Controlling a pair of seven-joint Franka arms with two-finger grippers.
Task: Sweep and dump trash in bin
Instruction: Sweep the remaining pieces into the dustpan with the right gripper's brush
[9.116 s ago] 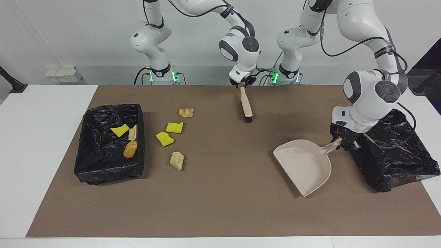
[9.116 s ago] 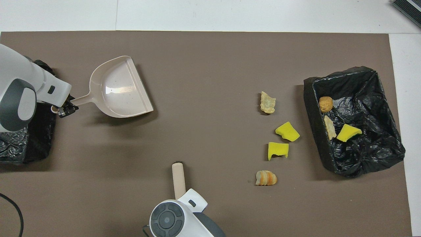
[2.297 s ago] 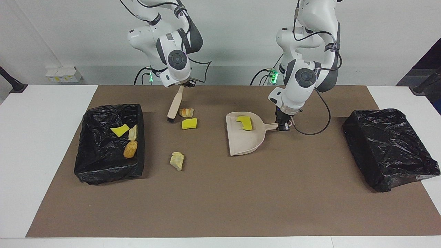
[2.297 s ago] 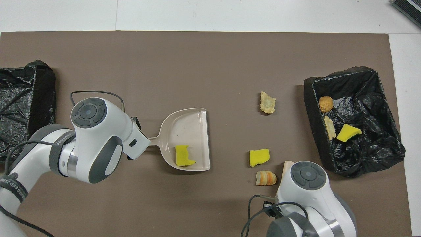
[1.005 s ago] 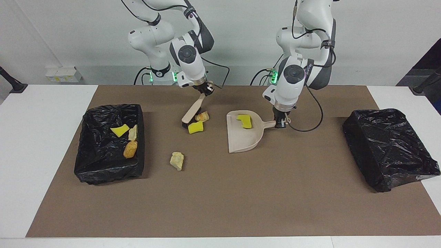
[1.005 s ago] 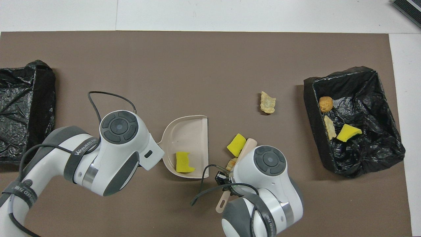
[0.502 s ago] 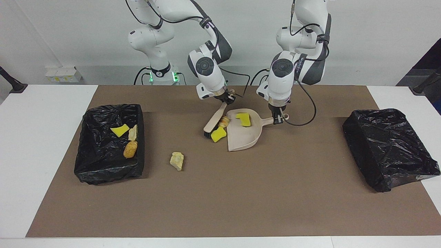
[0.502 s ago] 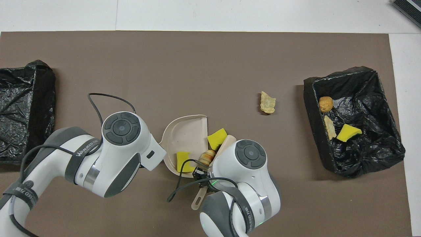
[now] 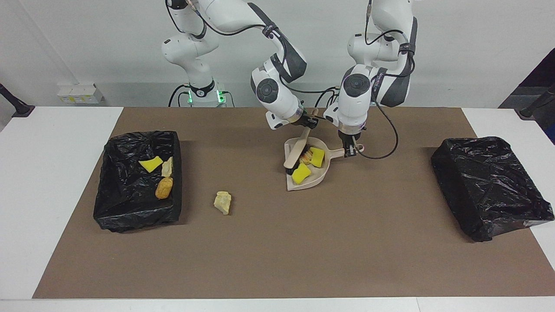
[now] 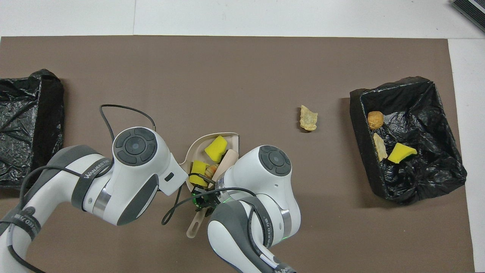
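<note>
A beige dustpan (image 9: 318, 177) (image 10: 194, 148) lies mid-table, and my left gripper (image 9: 350, 150) is shut on its handle. My right gripper (image 9: 308, 122) is shut on a beige brush (image 9: 295, 152) (image 10: 226, 161), whose bristle end rests inside the pan. In the pan lie two yellow sponge chunks (image 9: 317, 157) (image 9: 300, 173) and an orange-brown lump (image 9: 307, 157) (image 10: 211, 169). One pale beige lump of trash (image 9: 223, 202) (image 10: 308, 118) lies loose on the mat between the pan and the open bin (image 9: 130, 219) (image 10: 358, 129). That bin holds a yellow chunk (image 9: 150, 164), a beige scrap (image 9: 167, 167) and a brown lump (image 9: 164, 187).
A second black-bagged bin (image 9: 490, 186) (image 10: 26, 125) stands at the left arm's end of the brown mat (image 9: 277, 260). In the overhead view both arms' wrists cover the pan's handle and the brush's upper part.
The right arm has swept the brush toward the left arm's end, pushing a yellow chunk and the orange-brown lump over the lip into the dustpan. The pan has moved from beside the left-arm bin to mid-table.
</note>
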